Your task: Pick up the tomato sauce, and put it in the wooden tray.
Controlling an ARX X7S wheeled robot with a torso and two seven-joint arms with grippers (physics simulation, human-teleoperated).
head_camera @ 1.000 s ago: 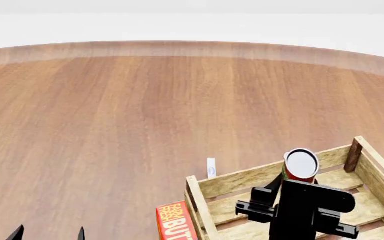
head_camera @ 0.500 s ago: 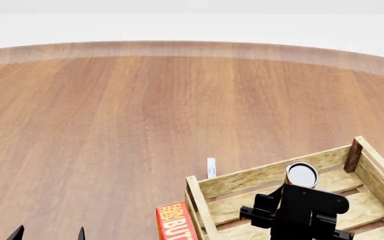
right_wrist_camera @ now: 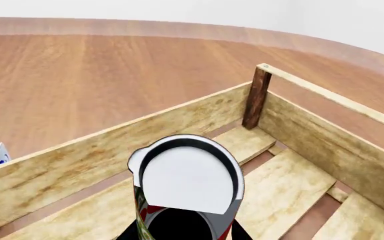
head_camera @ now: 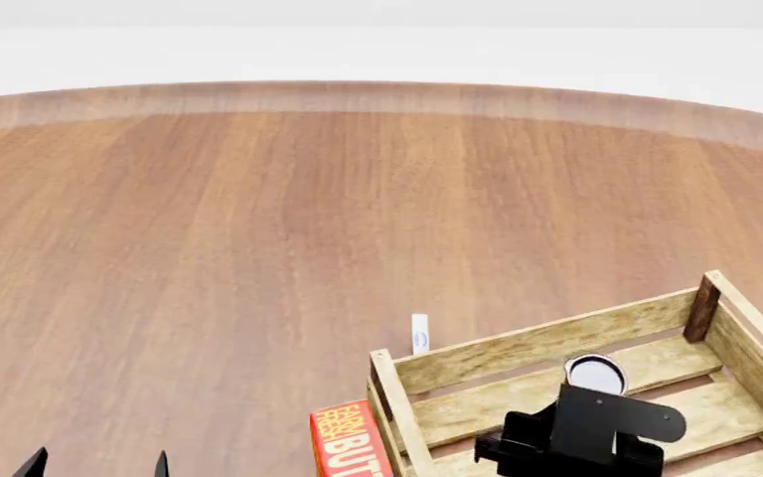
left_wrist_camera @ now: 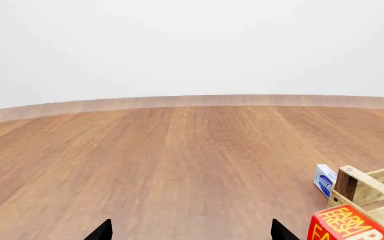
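Observation:
The tomato sauce is a small can with a silver-white top and a red and green label, upright inside the wooden tray. My right gripper is shut on it from the near side, and its black body hides the can's lower part. The right wrist view shows the tomato sauce close up between dark fingers, over the slatted floor of the wooden tray. Whether the can rests on the slats is hidden. My left gripper is open and empty low at the left, its tips far apart.
A red butter box lies against the tray's near left corner. A small white and blue box stands just beyond the tray's left end. The tray corner, the butter box and the small box also show beside my left gripper.
My right gripper has sunk with the tomato sauce from above the tray's far wall down inside the tray. The left arm has not moved.

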